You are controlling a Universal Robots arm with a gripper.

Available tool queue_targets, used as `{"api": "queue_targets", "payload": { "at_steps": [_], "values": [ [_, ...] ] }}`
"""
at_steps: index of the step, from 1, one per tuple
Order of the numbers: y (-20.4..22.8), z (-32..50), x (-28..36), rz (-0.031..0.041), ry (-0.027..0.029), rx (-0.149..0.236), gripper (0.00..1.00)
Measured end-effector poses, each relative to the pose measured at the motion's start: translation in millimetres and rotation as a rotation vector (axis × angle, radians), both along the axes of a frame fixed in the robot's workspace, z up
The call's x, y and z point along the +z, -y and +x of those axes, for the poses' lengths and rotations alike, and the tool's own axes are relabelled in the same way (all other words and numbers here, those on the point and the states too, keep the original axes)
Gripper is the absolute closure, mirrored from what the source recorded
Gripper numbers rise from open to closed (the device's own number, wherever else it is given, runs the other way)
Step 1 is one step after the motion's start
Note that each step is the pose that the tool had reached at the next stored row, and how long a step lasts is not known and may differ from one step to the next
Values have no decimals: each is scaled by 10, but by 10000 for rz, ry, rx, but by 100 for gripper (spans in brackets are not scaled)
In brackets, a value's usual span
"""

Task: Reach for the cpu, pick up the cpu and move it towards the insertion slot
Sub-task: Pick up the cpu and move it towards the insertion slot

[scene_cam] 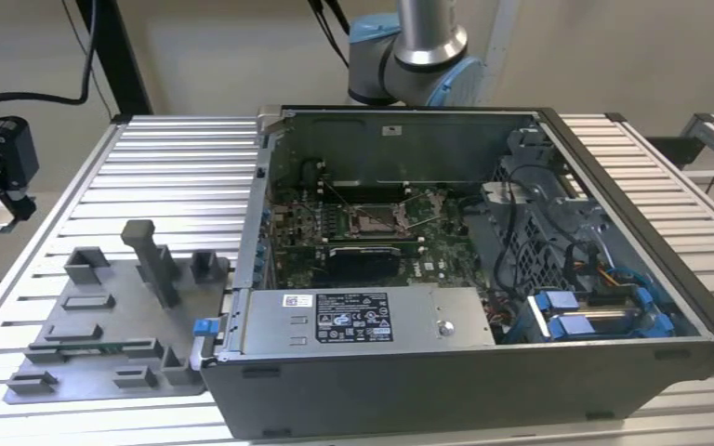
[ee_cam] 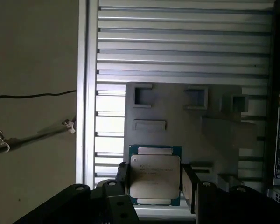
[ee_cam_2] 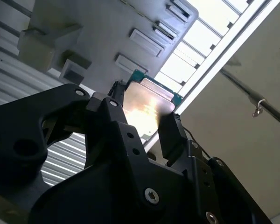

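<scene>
Two steps done: cpu point(ee_cam: 155, 172) gripped and lifted.
Gripper point(ee_cam: 156, 178) pinches the cpu by its sides, high over the fixture plate point(ee_cam: 186, 126) at the table point(scene_cam: 183, 158) edge; slot point(scene_cam: 376, 221) sits inside the case point(scene_cam: 630, 362), well apart, not yet reached.

Part of the cpu point(ee_cam_2: 147, 107) behind the claw point(ee_cam_2: 142, 114); arm point(scene_cam: 429, 32) top beyond exterior view's edge.
</scene>
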State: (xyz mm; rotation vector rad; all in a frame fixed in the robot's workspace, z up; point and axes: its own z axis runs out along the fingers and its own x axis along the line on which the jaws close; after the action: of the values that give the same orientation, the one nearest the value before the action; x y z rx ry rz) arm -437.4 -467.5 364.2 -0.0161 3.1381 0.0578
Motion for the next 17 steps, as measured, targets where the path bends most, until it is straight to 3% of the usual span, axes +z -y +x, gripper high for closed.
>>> {"api": "queue_targets", "payload": {
  "at_steps": [6, 17],
  "values": [
    [0, 51, 0, 0, -4, 0, 100],
    [0, 277, 0, 1, -45, 0, 100]
  ]
}}
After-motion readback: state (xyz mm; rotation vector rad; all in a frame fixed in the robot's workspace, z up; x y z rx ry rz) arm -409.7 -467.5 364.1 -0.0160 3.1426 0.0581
